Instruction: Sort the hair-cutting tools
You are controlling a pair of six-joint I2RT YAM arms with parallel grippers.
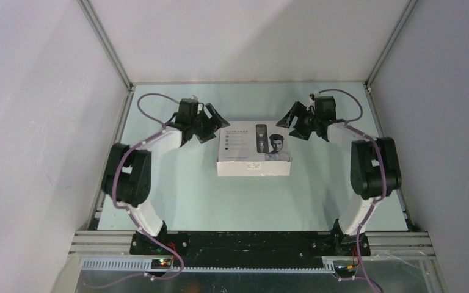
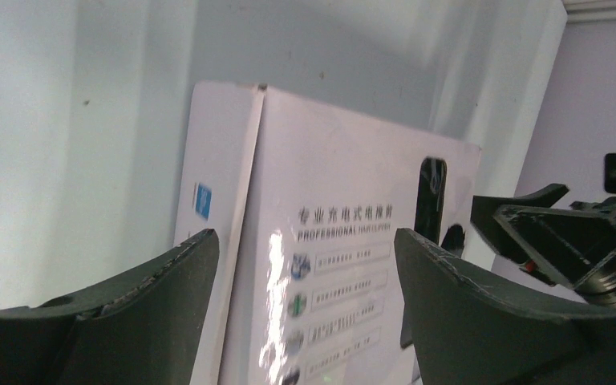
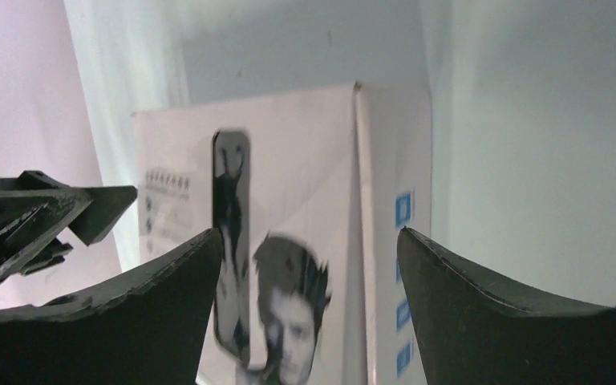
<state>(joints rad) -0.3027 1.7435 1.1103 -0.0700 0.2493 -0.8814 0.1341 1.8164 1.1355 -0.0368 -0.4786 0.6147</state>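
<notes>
The hair-cutting tools are out of view; no clipper, cord, brush or comb attachment shows. A flat white box with a printed clipper and a man's face lies closed at the table's middle back. My left gripper is open at the box's far-left corner, its jaws spread either side of the box's end in the left wrist view. My right gripper is open at the box's far-right corner, its jaws spread either side of the other end. Neither holds anything.
The pale green table is fenced by grey walls and metal frame posts. The opposite gripper shows in each wrist view, at the right edge and the left edge.
</notes>
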